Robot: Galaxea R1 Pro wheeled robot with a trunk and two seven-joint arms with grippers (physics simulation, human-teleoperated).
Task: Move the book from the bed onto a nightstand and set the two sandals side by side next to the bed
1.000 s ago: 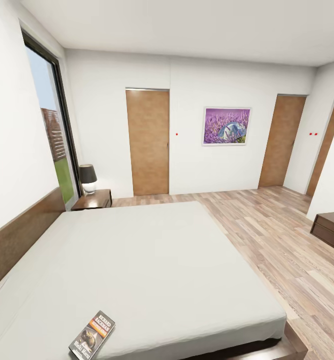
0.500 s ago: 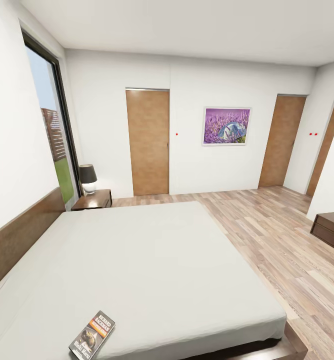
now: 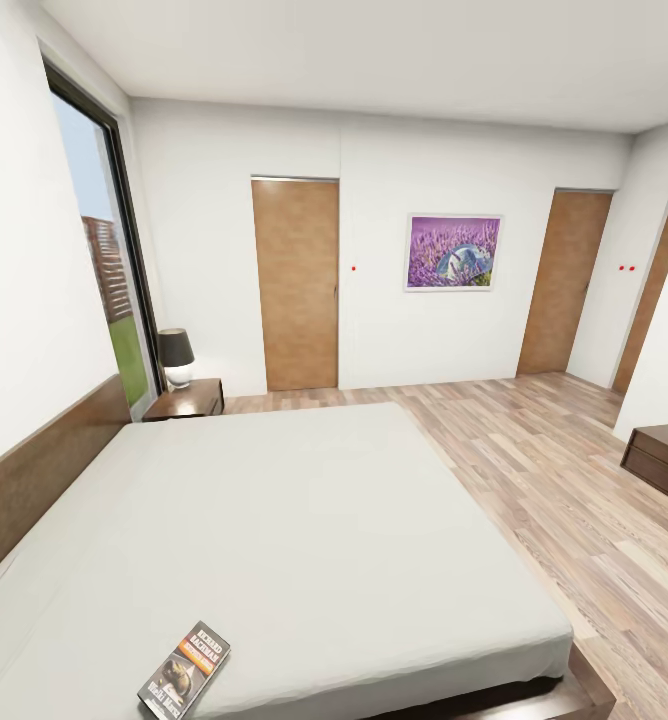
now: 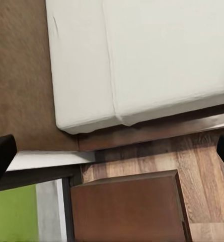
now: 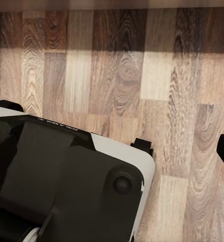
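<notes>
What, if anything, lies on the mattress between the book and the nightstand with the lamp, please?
Nothing visible does. The book lies near the bed's near edge; the mattress is bare all the way to the nightstand at the far corner. The lamp occupies part of the nightstand's top.

My head view is bright and evenly lit, daylight coming through the tall dark-framed window [image 3: 99, 260] at the upper left. The pale off-white mattress [image 3: 294, 520] shows almost no shadow, only soft shading along its lower right edge. Straight lines splay toward the corners, a wide-angle stretch. The small dark paperback book [image 3: 184, 670] at the bottom left has large lettering that can be read, "RICHARD BACHMAN". My left wrist picture is mildly blurred throughout. In my right wrist picture, a dark shadow band crosses the striped wooden floor [image 5: 142, 60] at the top.
</notes>
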